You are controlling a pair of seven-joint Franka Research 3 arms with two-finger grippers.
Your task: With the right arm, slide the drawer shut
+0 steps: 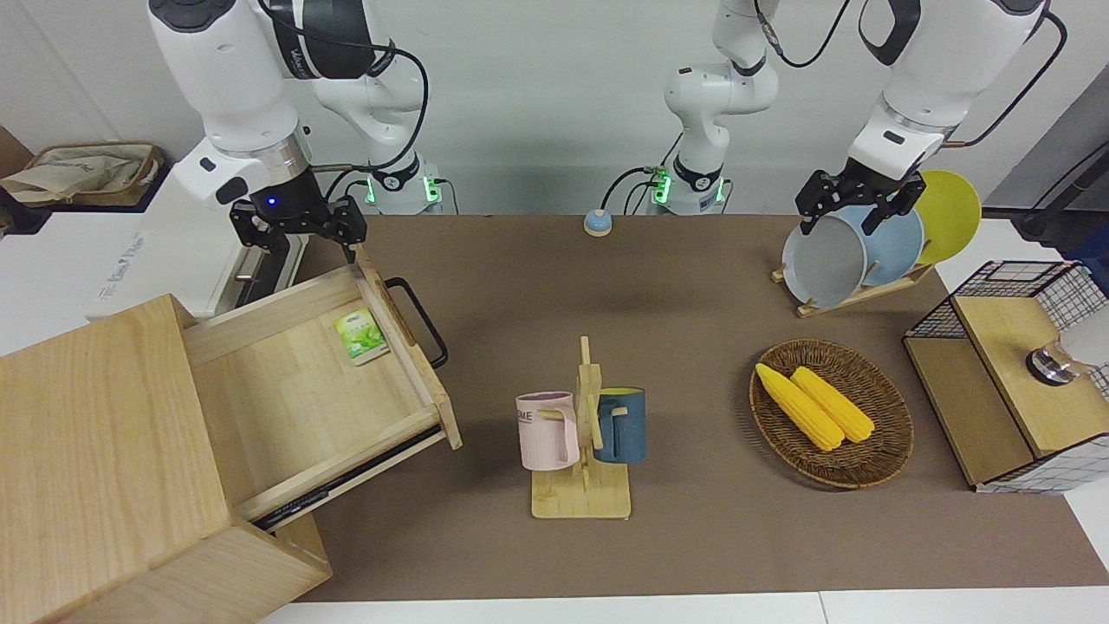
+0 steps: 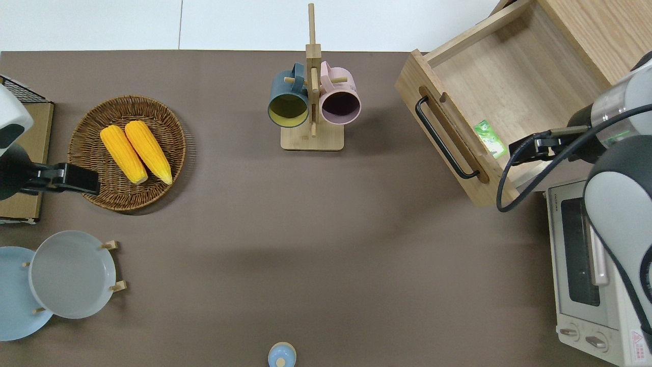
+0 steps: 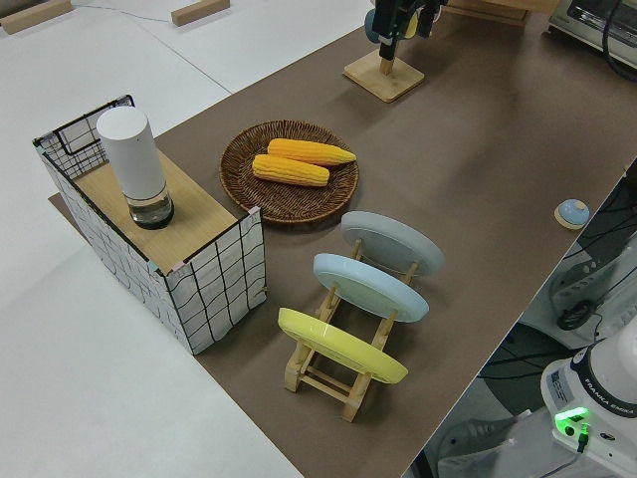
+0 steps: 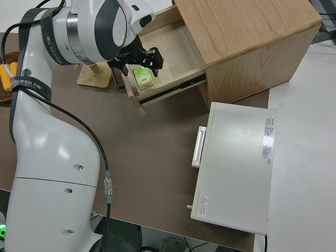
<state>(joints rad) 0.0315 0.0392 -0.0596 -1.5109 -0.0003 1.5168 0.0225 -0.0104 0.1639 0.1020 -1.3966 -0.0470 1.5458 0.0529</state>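
The drawer [image 1: 295, 390] stands pulled far out of the pale wooden box [image 1: 95, 433] at the right arm's end of the table. Its black loop handle [image 1: 422, 321] faces the table's middle. In the overhead view the drawer [image 2: 509, 76] holds a small green packet [image 2: 490, 138] close to its front panel. My right gripper [image 1: 303, 238] hangs open and empty over the drawer's corner nearest the robots, just above the packet [image 4: 142, 77]; the right side view shows the gripper [image 4: 139, 64] straddling that spot. The left arm is parked, its gripper [image 1: 858, 212] open.
A white oven [image 2: 586, 265] sits beside the drawer, nearer the robots. A mug rack [image 1: 585, 433] with a pink and a blue mug stands mid-table. Toward the left arm's end are a basket of corn [image 1: 832, 416], a plate rack [image 1: 858, 251] and a wire-mesh box [image 1: 1005, 373].
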